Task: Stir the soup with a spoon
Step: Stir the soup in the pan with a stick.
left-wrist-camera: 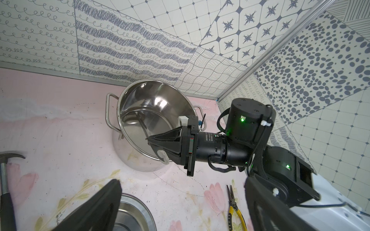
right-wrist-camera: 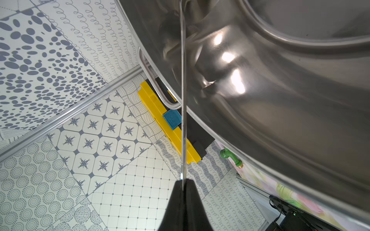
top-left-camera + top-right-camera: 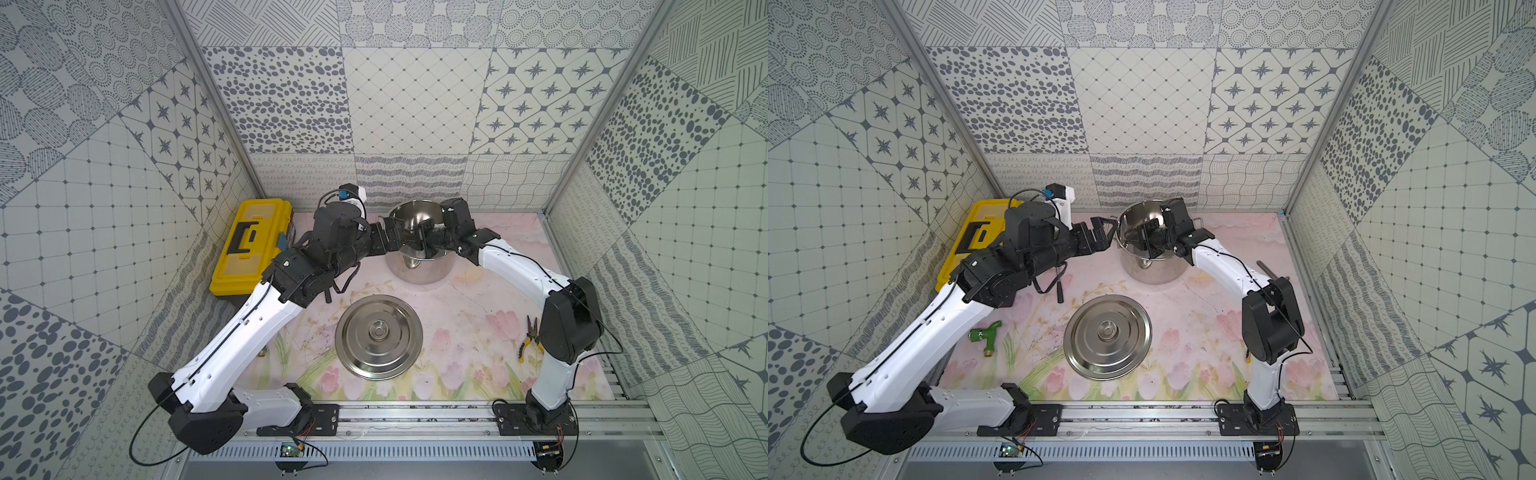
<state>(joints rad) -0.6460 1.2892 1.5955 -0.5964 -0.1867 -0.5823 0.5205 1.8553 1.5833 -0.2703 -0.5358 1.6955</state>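
Black fingertips of the right gripper (image 2: 183, 181) sit closest to the lens, pinched together on the long, thin handle of the all-steel ladle (image 2: 183, 100). Ahead of those fingertips the handle runs straight over the rim and into the big round steel stockpot (image 2: 280, 104), whose inside shows only bare, shiny metal with bright glints. From the left wrist the ladle (image 1: 142, 126) slants down from the right gripper's tips toward the pot floor, and its bowl end blurs into reflections.

Facing it from the other side of the pot, the left gripper (image 3: 1106, 233) has its 2 fingers spread wide with nothing between them. It is just beside the rim, near 1 of the 2 loop handles; whether it touches cannot be told.

Nearer the arm bases than both grippers, between the 2 arms, a flat round steel lid (image 3: 378, 336) with a centre knob lies on the pink floral table mat (image 3: 457, 316). On the outer side of the left forearm is a yellow plastic toolbox (image 3: 249, 245) with a black handle. Under that forearm lies a small dark-handled hammer (image 1: 5, 176), and nearer the arm bases a green hose tap (image 3: 984, 334). Yellow-handled pliers (image 3: 530, 340) lie much nearer the arm bases than the right gripper, beside that arm's elbow.
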